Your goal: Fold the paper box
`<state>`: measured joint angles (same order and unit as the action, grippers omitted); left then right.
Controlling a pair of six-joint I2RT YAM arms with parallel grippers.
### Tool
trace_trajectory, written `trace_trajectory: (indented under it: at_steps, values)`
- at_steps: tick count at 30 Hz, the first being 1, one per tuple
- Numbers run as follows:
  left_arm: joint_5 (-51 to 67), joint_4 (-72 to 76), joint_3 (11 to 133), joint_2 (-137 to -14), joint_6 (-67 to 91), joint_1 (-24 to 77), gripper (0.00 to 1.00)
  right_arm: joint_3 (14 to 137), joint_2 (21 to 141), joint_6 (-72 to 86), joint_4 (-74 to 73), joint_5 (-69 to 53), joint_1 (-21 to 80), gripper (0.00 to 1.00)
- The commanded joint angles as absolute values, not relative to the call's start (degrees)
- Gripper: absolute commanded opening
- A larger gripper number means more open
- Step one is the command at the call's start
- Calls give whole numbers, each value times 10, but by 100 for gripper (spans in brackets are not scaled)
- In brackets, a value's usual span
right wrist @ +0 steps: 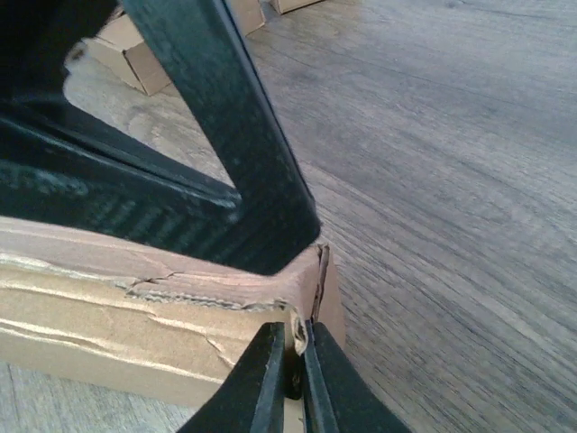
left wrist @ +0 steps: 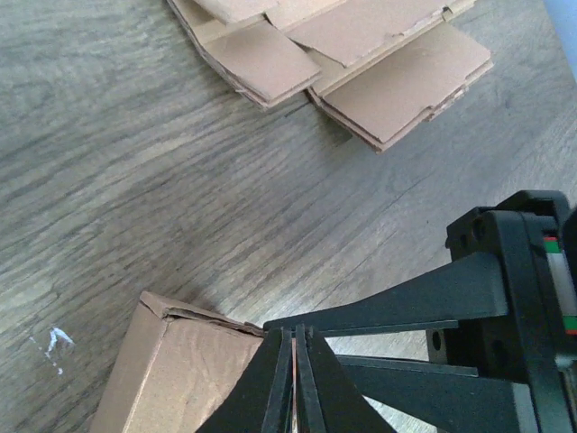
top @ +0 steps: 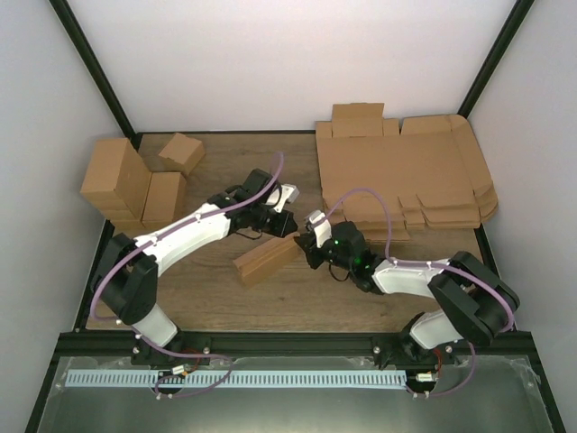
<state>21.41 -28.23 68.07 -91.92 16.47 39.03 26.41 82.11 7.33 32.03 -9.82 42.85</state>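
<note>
- Your paper box (top: 263,262) lies near the middle of the surface (top: 297,302). It is a long, narrow brown shape set on a slant, with its nearer end to the left and its farther end to the right.
- Both arms reach in to that farther end and meet there, one from each side.
- Your left fingers (left wrist: 270,383) are pressed flat together with no gap showing, and their tips sit right at the top edge of the box's end. You cannot tell from the left wrist view whether any cardboard is caught between them.
- Your right fingers (right wrist: 261,370) are all but closed on the corner of the same end — the thin edge of the end flap runs down into the slit between the tips, so they have a pinch on the paper box.
- The cardboard along that end is creased and ragged at the fold.
- In the right wrist view the left fingers cross over the top of the box, just above the right pair.
- A pile of flat cardboard sheets (top: 406,171) lies at the far right of the surface — well apart from the box.
- A group of blocky cardboard boxes (top: 135,185) stands at the far left.
</note>
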Motion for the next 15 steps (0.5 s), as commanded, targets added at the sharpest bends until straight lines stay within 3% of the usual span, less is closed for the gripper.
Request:
trace_trajectory:
  at_steps: [1, 10, 15]
  values:
    - [248, -269, 680, -931, 148, 388, 4, 259, 809, 84, 247, -76, 436, 10]
    - [254, -267, 675, -943, 143, 388, 4, 269, 784, 68, 237, -69, 436, 17]
    - [246, -268, 672, -947, 143, 388, 4, 285, 783, 57, 229, -63, 436, 30]
